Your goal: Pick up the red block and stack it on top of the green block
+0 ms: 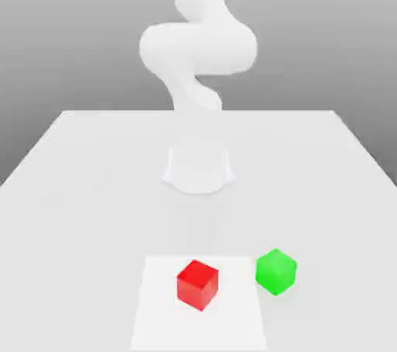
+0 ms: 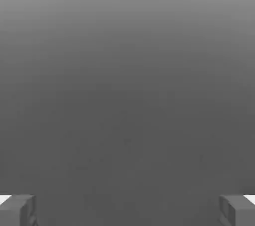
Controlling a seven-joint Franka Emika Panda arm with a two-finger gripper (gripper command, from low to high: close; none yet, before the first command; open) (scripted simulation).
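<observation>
since red must end up on green, the empty jaws (image 2: 127, 211) are spread wide, prob. ready for red (image 1: 198, 285), on the white patch (image 1: 151, 323) beside green (image 1: 276, 272).

The arm (image 1: 199, 46) is plain white, with smooth, rounded segments and a flared base (image 1: 198, 170).

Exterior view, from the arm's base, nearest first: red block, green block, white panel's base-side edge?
1. White panel's base-side edge, in front of the base.
2. Too close to call: red cube, on the panel; green cube, toward the view's right.
</observation>
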